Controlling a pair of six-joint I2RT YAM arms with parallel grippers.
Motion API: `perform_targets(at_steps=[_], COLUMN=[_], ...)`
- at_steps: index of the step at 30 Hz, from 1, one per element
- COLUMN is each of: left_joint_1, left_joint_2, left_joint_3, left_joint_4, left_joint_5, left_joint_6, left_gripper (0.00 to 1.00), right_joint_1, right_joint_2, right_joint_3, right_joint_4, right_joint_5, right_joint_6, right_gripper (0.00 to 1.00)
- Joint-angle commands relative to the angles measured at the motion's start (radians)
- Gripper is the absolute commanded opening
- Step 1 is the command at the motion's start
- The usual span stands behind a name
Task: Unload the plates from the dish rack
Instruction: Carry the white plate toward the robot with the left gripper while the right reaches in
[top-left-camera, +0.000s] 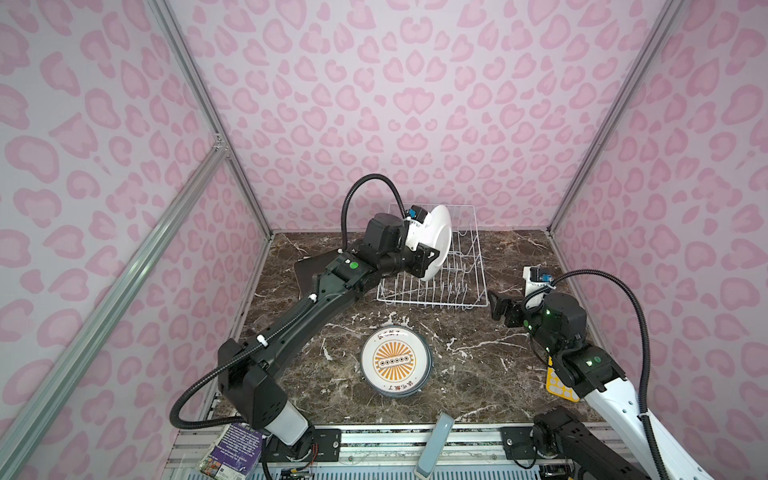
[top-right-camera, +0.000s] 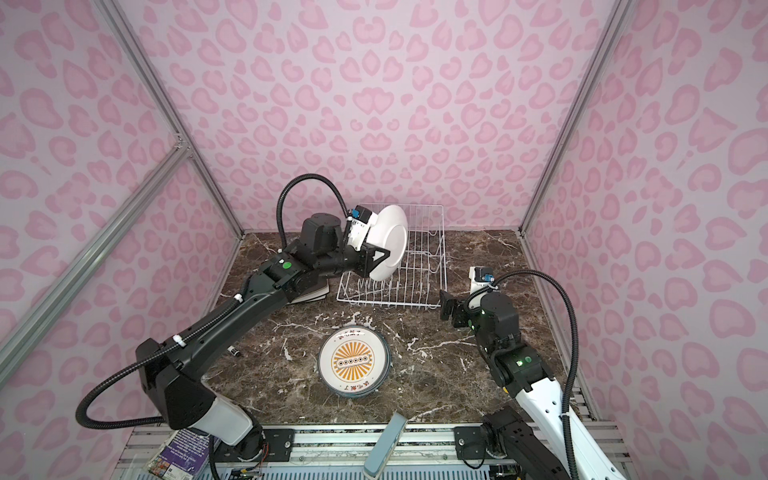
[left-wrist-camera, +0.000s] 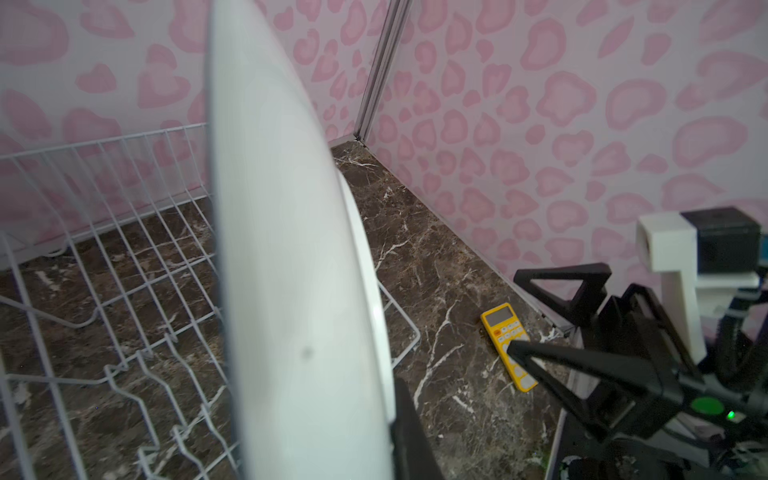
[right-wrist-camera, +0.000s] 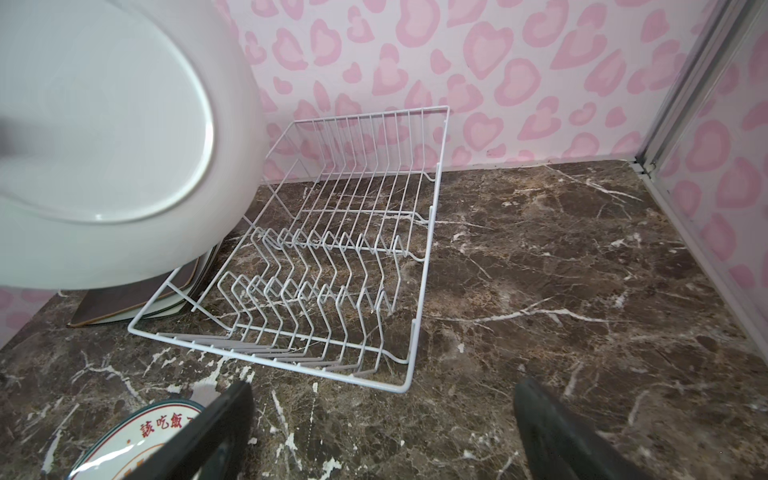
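A: Pink blotch-print walls (top-left-camera: 415, 104), brown marble tabletop (top-left-camera: 478, 374). The dish rack (top-left-camera: 457, 270) sits at the back, about the middle. In the right wrist view its prong rows show empty.

B: Where is the plate in hand?

A: A round white plate (top-left-camera: 439, 239) hangs on edge over the rack's left end. It is tilted, with the underside and foot ring turned toward the right arm. The left gripper (top-left-camera: 430, 258) is clamped on the rim, low down. One finger shows across the underside and the other is hidden behind. Whether the lower edge clears the prongs cannot be told.

B: And the other claw?

A: The right gripper (top-left-camera: 503, 311) has its jaws spread wide and holds nothing. It is near the rack's right front corner.

B: What is already out?

A: A stack of round printed plates (top-left-camera: 395, 360) lies in front of the rack. The square plates (top-left-camera: 309, 270), dark brown on top, lie to its left, partly under the left arm.

B: How will it handle?

A: It looks like glazed ceramic, so probably stiff, fairly heavy, slick, and quick to chip on a knock. A one-sided rim pinch leaves the weight hanging, so the plate may swivel. A deep bite on the rim and a slow lowering into the rack's prongs seem wise.
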Motion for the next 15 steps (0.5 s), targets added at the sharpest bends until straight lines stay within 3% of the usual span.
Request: perform_targets(at_steps=[1, 8, 15], left_joint_1=[-0.003, -0.034, -0.092], left_joint_2=[-0.091, -0.258, -0.339], left_joint_3=[-0.081, -0.283, -0.403], left_joint_4=[0.132, 0.129, 0.128], left_joint_5=[-0.09, -0.225, -0.402], left_joint_6=[0.208, 0.467, 0.63], left_gripper=[0.03, 0.03, 0.03], right_joint_1=[-0.019, -0.033, -0.031], right_joint_2=[0.066, 0.254, 0.402], right_joint_3=[0.097, 0.303, 0.416], right_joint_4=[-0.093, -0.173, -0.106], right_joint_5=[-0.038, -0.214, -0.413], right_joint_6=[0.159, 0.277, 0.332], right_gripper=[0.99, 0.99, 0.95])
